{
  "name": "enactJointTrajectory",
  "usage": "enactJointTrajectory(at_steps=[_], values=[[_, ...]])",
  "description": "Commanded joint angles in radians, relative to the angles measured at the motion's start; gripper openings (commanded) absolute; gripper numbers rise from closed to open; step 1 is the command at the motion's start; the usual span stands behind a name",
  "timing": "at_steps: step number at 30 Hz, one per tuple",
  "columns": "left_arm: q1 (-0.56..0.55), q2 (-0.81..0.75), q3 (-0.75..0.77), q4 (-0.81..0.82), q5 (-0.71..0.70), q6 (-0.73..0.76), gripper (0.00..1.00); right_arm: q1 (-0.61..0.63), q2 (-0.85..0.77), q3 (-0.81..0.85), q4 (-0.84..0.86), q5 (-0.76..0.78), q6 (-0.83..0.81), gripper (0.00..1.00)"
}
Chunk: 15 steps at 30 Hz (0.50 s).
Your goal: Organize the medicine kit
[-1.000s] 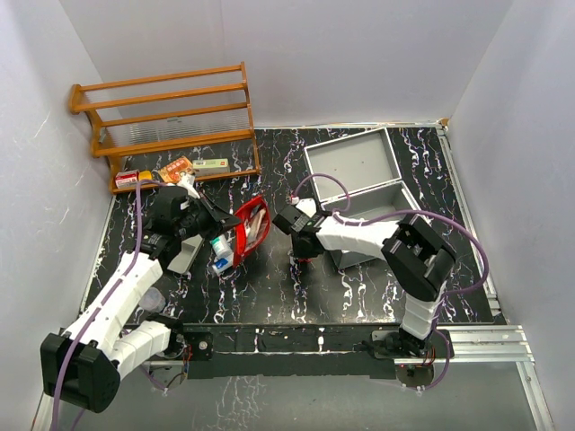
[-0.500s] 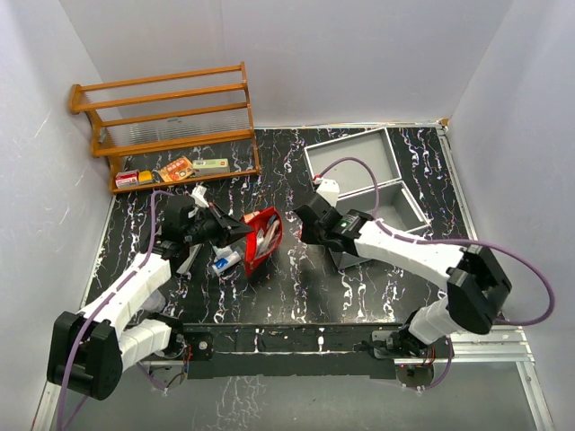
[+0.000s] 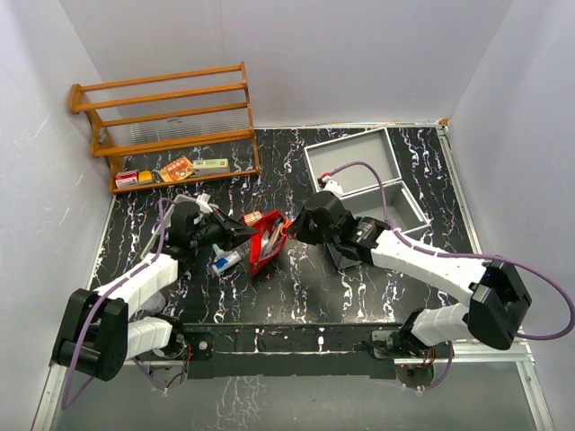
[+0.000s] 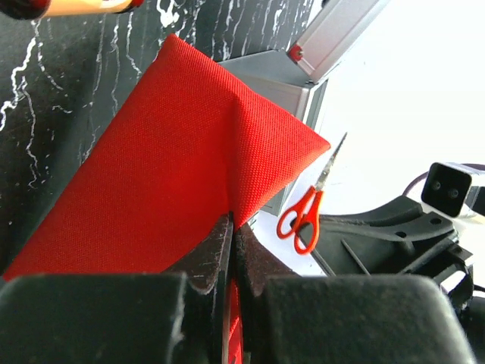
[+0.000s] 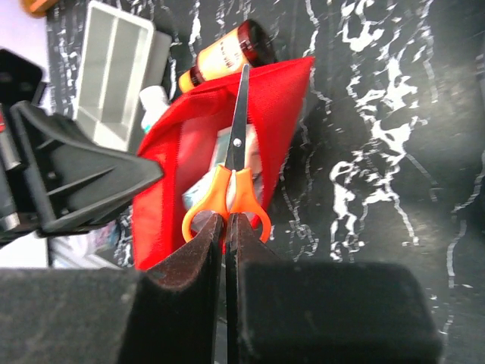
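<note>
The medicine kit point(image 3: 401, 207) is a grey metal case at the right rear, its lid point(image 3: 352, 160) open and leaning back; its corner point(image 4: 301, 85) shows past the pouch in the left wrist view. A red fabric pouch point(image 3: 268, 244) is held up on edge at the table's middle, and my left gripper point(image 3: 244, 235) is shut on its rim point(image 4: 170, 163). My right gripper point(image 5: 226, 220) is shut on the orange handles of a pair of scissors point(image 5: 236, 176). The blade tip points past the pouch's rim. The scissors point(image 4: 305, 212) also show from the left wrist.
A brown bottle with an orange label point(image 5: 227, 51) lies behind the pouch. A white and blue tube point(image 3: 225, 261) lies left of it. A shallow grey divided tray point(image 5: 114, 68) sits under my left arm. A wooden rack point(image 3: 166, 117) with small boxes point(image 3: 177, 169) stands at the back left.
My right arm has swung left, away from the case, carrying the scissors up to the pouch's mouth. My left gripper has shifted the pouch slightly right and nearer.
</note>
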Motion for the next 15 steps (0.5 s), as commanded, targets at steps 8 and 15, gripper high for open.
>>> enactJointTrajectory(at_steps=[8, 15], values=[[-0.008, 0.025, -0.025, 0.092, 0.028, -0.053, 0.00, 0.007, 0.014, -0.088, 0.342, -0.142, 0.211, 0.00], [-0.008, 0.021, -0.032, 0.088, 0.028, -0.058, 0.00, 0.026, 0.070, -0.097, 0.423, -0.151, 0.264, 0.00]])
